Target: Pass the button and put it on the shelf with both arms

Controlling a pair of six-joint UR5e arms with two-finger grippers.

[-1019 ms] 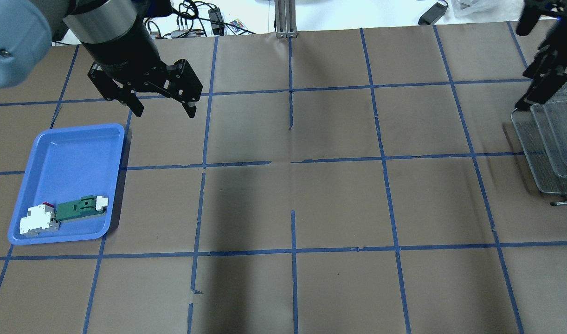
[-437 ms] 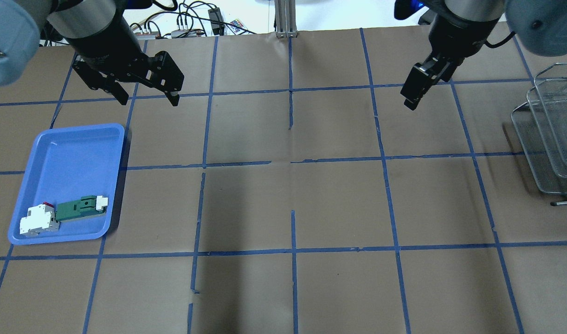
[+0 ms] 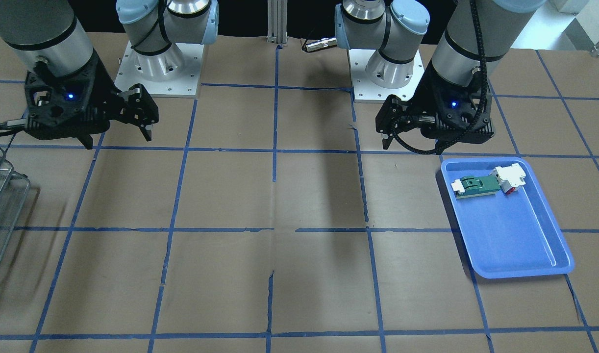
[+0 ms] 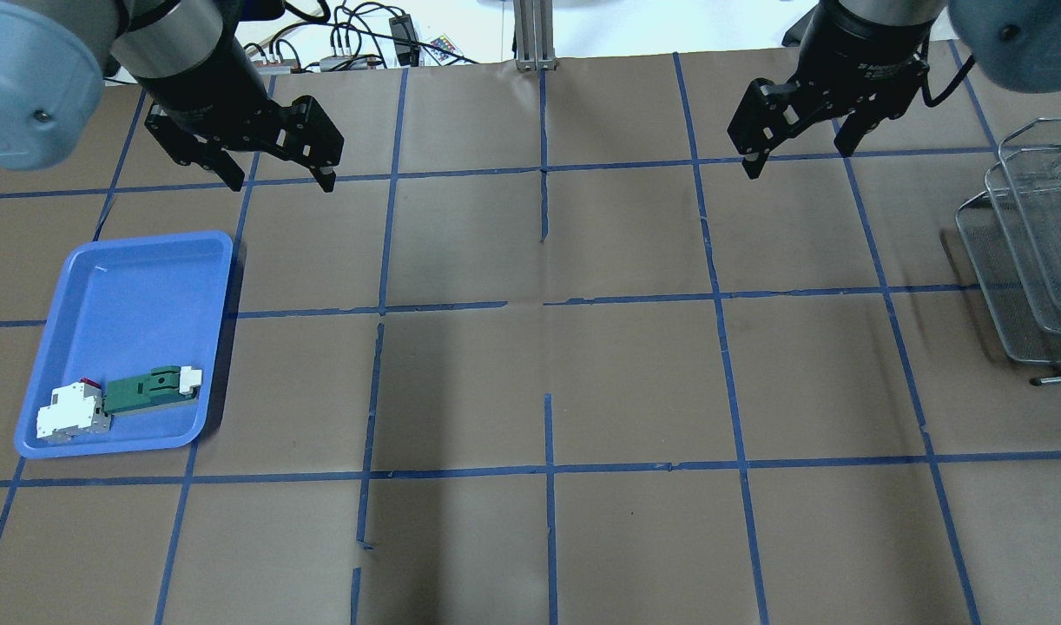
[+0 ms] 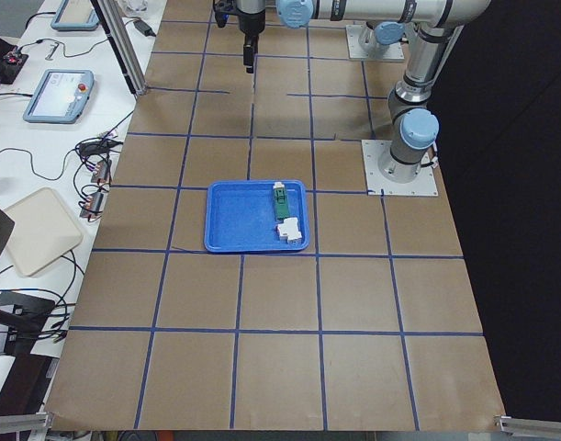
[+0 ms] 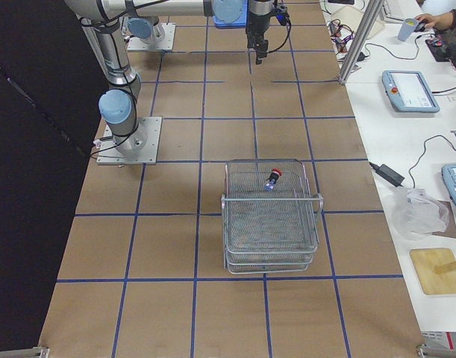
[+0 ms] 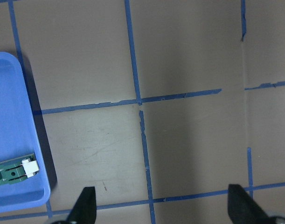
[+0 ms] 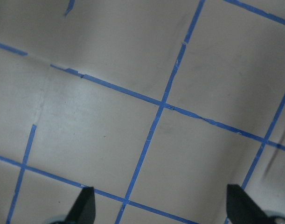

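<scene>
Left gripper (image 4: pixel 280 178): jaws spread, nothing held, hanging over the counter (image 4: pixel 548 373) toward its far left corner.
Right gripper (image 4: pixel 798 149): jaws spread, nothing held, toward the far right corner.
Button (image 6: pixel 273 177): lies in the upper tier of the shelf (image 6: pixel 271 256), at the counter's right edge.
Blue tray (image 4: pixel 131 239), left edge: holds white block (image 4: pixel 72 412) and green board (image 4: pixel 153 388), side by side.

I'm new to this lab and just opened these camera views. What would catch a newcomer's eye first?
Two black grippers, the left gripper and the right gripper, hang open and empty over the far side of the table. A bright blue tray at the robot's left holds a white block and a green board at its robot-side end. At the right end, the red-capped button already lies in the wire shelf.
</scene>
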